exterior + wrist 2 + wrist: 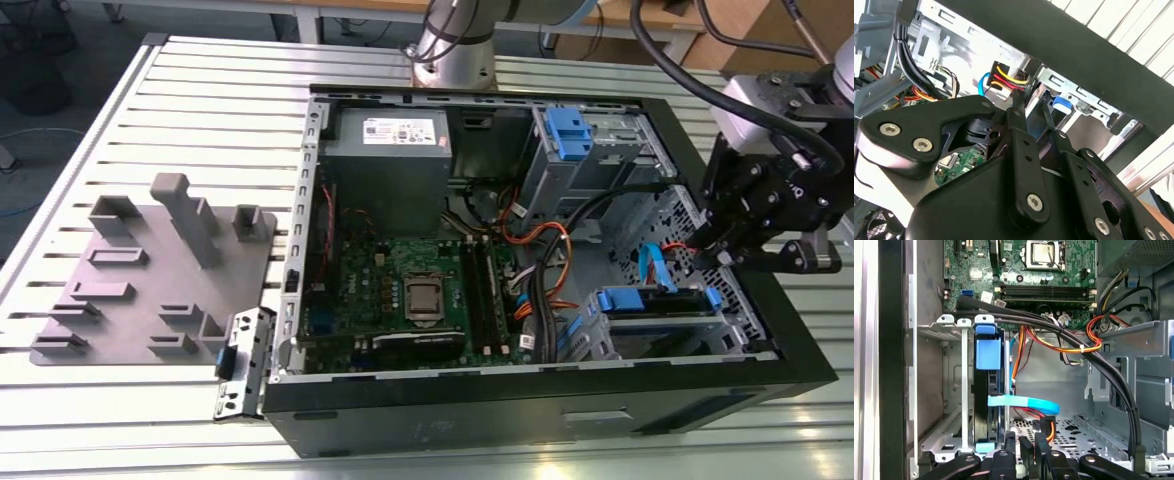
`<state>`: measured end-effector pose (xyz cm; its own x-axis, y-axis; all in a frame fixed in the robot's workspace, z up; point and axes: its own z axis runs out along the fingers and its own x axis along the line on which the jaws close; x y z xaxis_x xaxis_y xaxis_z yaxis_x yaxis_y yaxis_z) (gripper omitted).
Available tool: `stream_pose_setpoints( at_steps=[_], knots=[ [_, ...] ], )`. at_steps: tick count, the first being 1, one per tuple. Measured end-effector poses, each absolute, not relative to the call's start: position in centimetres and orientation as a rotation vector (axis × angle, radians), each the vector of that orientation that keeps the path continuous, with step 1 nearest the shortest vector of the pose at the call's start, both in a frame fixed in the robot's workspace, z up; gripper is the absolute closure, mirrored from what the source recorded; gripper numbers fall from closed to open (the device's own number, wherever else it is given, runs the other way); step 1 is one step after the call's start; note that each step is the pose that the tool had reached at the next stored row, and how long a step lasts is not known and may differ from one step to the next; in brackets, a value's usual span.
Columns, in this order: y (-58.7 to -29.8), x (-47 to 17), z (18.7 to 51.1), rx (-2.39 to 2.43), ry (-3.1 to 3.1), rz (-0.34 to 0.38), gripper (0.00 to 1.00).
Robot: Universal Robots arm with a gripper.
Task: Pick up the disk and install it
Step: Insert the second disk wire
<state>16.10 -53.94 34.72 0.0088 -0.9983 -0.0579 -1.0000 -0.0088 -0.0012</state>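
Note:
The disk (651,304) sits inside the lower drive cage of the open computer case (534,410), at the corner near the exterior view's right. In the first wrist view the disk (985,415) stands edge-on between the cage's metal walls, with its blue side rail facing the camera. My gripper (707,250) hovers just above and to the right of that cage, apart from the disk. In both wrist views the gripper (1026,442) (1031,102) is open by a narrow gap, with nothing between its fingers.
A bare blue bracket (567,135) sits in the upper bay. A black cable bundle (1054,330) and a blue ribbon cable (1024,404) cross the space beside the disk. The motherboard (414,290) and power-supply box (387,150) fill the case's left. A grey fixture plate (147,270) lies outside it.

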Motion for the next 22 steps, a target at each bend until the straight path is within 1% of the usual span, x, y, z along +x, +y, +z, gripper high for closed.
stream_pose_setpoints(
  at_steps=[16,18,20,22],
  knots=[
    [-53.76,16.80,34.41,-2.202,2.183,0.061,0.71],
    [-53.76,16.80,34.41,-2.202,2.183,0.061,0.72],
    [-53.76,16.80,34.41,-2.202,2.183,0.062,0.84],
    [-53.76,16.80,34.41,-2.202,2.182,0.062,0.84]
  ],
)
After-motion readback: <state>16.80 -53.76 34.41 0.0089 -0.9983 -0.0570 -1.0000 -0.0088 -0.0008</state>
